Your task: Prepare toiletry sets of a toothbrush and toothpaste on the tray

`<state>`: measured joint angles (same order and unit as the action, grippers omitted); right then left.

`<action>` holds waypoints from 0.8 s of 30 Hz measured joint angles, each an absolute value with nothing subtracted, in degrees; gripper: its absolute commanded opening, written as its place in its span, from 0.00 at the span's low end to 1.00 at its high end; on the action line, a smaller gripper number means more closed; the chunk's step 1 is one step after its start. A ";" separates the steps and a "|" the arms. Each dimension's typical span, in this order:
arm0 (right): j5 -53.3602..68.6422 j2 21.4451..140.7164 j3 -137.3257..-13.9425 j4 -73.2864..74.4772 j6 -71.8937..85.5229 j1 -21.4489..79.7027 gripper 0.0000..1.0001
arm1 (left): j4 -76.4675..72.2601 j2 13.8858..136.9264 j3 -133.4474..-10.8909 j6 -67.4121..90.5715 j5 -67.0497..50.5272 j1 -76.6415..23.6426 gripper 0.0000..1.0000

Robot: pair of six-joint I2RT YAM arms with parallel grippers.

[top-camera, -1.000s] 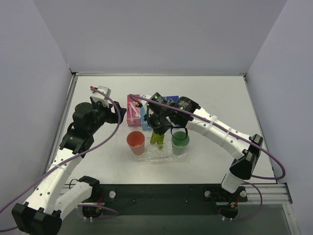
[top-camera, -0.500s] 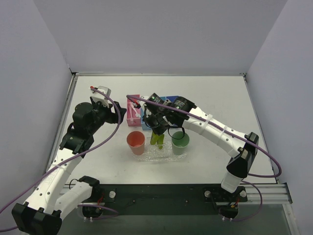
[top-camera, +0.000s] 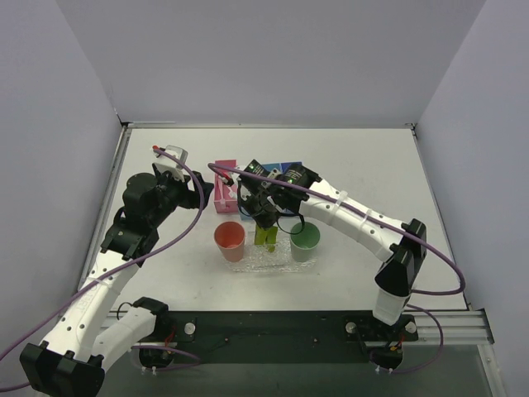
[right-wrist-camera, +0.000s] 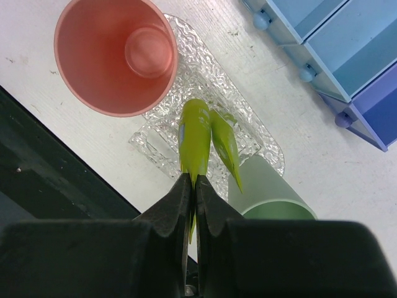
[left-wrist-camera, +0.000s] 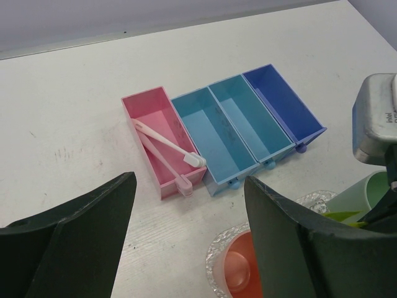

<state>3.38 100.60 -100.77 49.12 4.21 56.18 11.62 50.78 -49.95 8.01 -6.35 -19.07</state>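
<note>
My right gripper (right-wrist-camera: 195,180) is shut on the flat end of a yellow-green toothpaste tube (right-wrist-camera: 194,139), which hangs cap-down over the clear bumpy tray (right-wrist-camera: 200,65). A second toothpaste tube (right-wrist-camera: 226,149) leans beside it near the green cup (right-wrist-camera: 271,195), its flat end free of the jaws. From above, the right gripper (top-camera: 265,218) sits over the tray (top-camera: 250,263), between the red cup (top-camera: 230,240) and the green cup (top-camera: 304,240). Two pink toothbrushes (left-wrist-camera: 169,144) lie in the pink bin (left-wrist-camera: 149,112). My left gripper (left-wrist-camera: 189,186) hovers open and holds nothing, left of the bins.
Beside the pink bin stand two light blue bins (left-wrist-camera: 214,133) and a dark blue bin (left-wrist-camera: 282,105), all without contents. The red cup (left-wrist-camera: 239,270) stands on the tray's left end. Walls close the table at the back and both sides.
The right wrist has shifted a little to the left with the toothpaste tube still over the tray. The left arm has not moved.
</note>
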 measured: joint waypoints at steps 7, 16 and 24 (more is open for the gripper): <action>3.36 101.38 -101.06 49.08 4.23 56.25 0.00 | 11.64 50.78 -49.95 7.84 -6.15 -19.07 0.81; 3.38 102.91 -101.06 48.64 4.25 56.25 0.00 | 12.40 50.43 -49.95 7.79 -4.91 -19.07 0.80; 3.40 104.29 -101.06 47.46 4.29 56.25 0.00 | 13.06 48.64 -49.95 7.79 -1.52 -19.07 0.81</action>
